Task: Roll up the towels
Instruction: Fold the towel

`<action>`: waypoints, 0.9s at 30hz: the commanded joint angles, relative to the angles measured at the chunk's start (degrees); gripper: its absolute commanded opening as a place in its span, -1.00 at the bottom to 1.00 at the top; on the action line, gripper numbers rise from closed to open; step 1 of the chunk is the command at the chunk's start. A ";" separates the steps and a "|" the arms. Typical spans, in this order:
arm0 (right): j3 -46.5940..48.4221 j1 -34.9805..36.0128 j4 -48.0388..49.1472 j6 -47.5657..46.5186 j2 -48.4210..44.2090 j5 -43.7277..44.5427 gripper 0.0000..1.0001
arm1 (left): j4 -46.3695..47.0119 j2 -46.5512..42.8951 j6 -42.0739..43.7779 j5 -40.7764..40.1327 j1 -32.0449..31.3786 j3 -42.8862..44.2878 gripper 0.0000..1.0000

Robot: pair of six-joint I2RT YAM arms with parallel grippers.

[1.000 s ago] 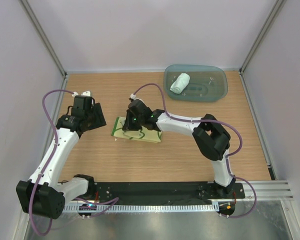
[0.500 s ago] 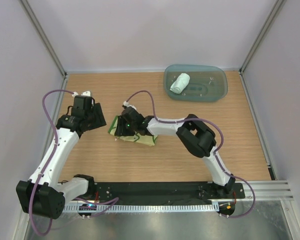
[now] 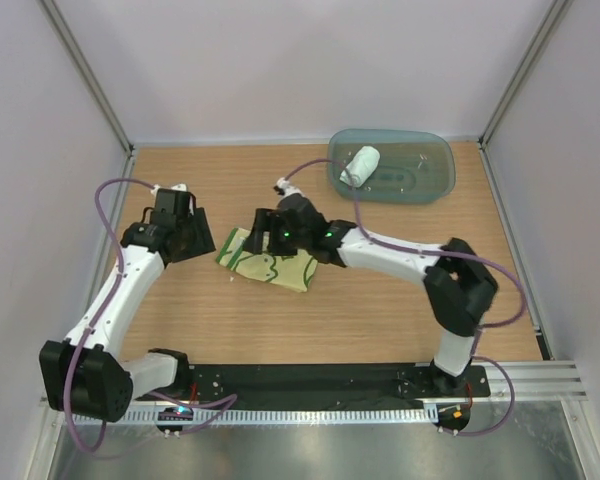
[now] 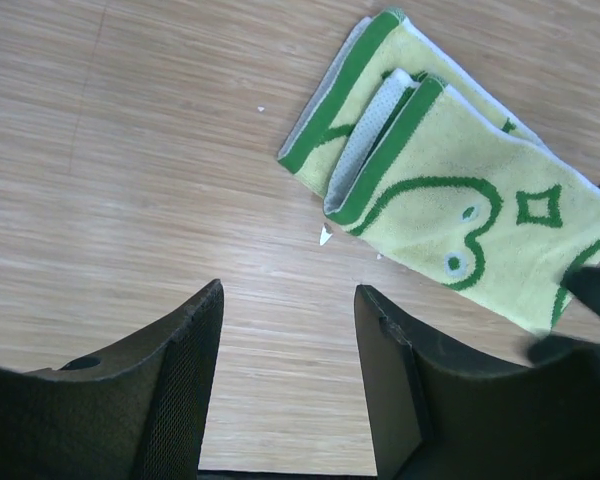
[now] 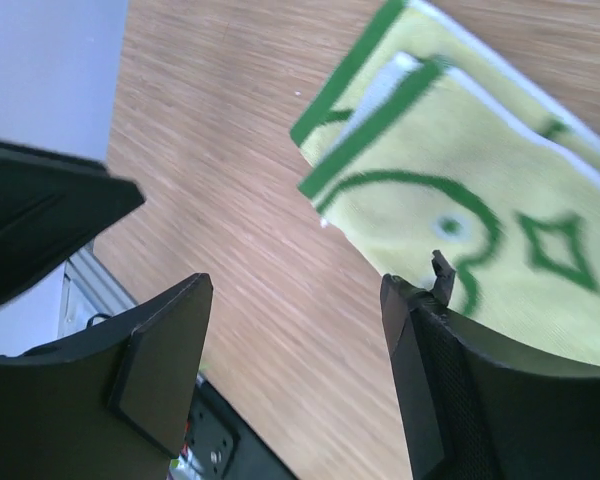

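The left arm (image 3: 110, 310) and right arm (image 3: 390, 258) are built of white links joined by bulky black housings. Purple cables (image 3: 100, 200) are looped along each. Small green lights (image 3: 283, 236) are seen on the right wrist. The left fingers (image 4: 185, 390) and right fingers (image 5: 450, 400) are black, broad and blunt-tipped, with their inner pads finely meshed. Both bases are bolted to a black plate (image 3: 310, 380).

Both arms bent inward — left end effector (image 4: 290, 300) and right end effector (image 5: 295, 290) agape.
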 commanded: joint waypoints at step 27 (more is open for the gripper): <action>-26.05 -11.20 0.14 2.92 -7.63 -3.35 -0.23 | 3.64 37.52 -7.47 9.36 -4.19 12.01 -0.02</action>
